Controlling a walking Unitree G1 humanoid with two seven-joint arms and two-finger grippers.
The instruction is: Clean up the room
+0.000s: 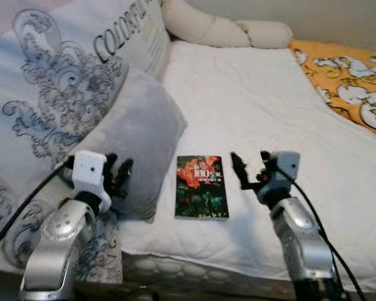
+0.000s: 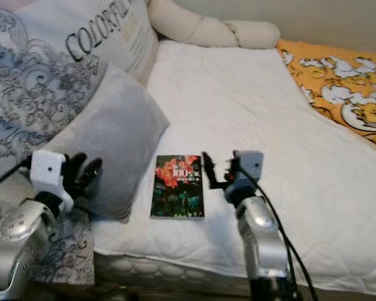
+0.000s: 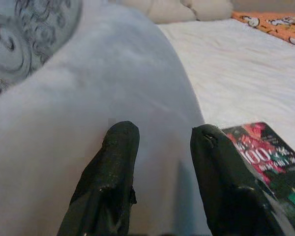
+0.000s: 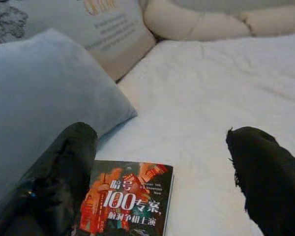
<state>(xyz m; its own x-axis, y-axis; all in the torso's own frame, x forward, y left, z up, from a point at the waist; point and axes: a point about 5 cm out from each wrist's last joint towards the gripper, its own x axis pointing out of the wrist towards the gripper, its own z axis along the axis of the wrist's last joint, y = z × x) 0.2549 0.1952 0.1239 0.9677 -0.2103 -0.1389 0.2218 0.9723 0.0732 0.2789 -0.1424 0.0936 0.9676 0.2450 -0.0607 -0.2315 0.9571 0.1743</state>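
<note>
book [image 1: 202,187] on bed [image 1: 250,106], right gripper [image 1: 250,168] beside

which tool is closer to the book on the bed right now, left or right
Right. The right tool hovers open just beside the book's right edge. The left tool, also open, is farther off, over the grey pillow to the book's left.

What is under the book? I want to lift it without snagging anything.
The book lies flat on the white quilted bed cover, near the bed's front edge, beside the grey pillow. The cover shows on every side; whatever lies directly beneath the book is hidden.
</note>
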